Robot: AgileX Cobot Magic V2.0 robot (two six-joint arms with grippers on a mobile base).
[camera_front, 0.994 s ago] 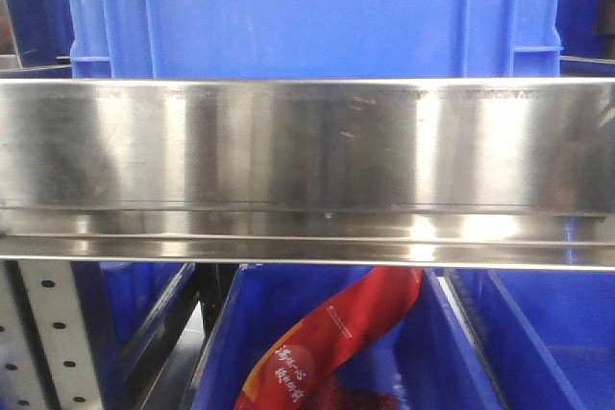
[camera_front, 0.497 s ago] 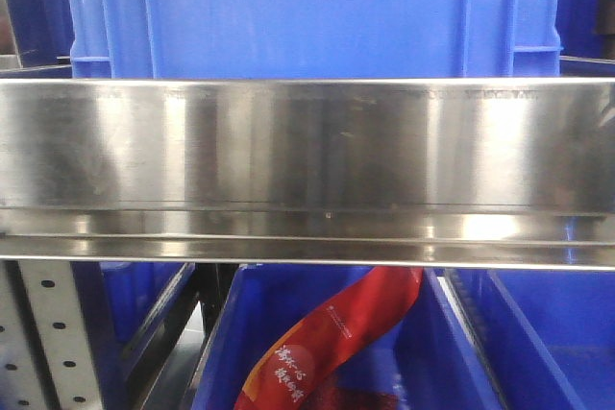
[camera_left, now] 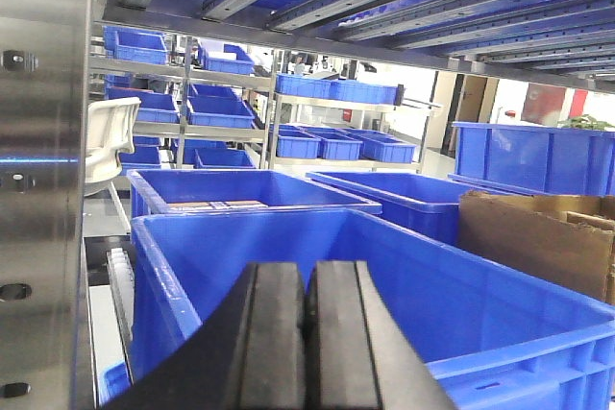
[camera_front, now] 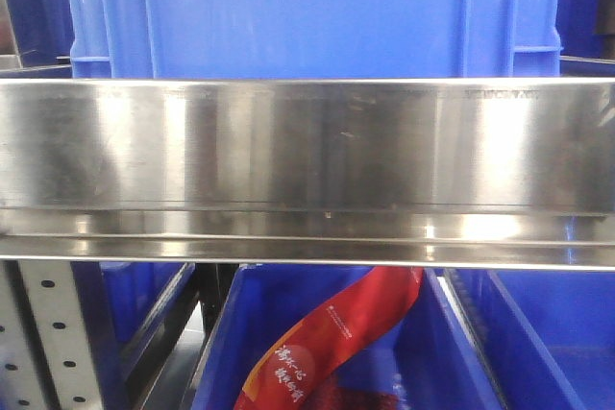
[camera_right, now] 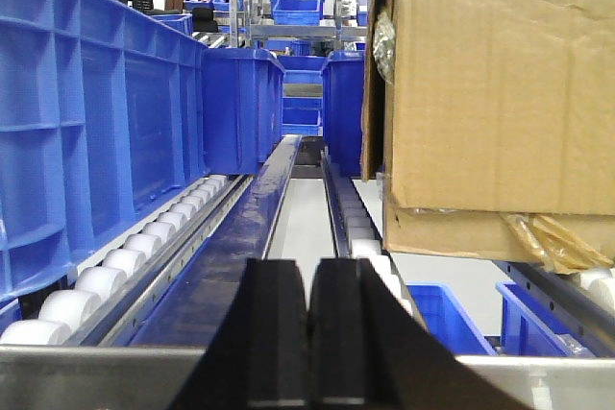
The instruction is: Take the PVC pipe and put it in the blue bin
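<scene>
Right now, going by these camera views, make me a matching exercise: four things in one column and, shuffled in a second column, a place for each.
Things
1. cardboard box
2. red bag
3. steel rail
4. white rollers

Places
A. runs across the middle of the front view
B. lies in a blue bin below the shelf
C. carry the blue crate on the left of the right wrist view
D. stands on the right of the right wrist view

Pairs: 1-D, 2-B, 3-A, 4-C

Front view close to steel rail (camera_front: pixel 307 170); wrists face along shelves
</scene>
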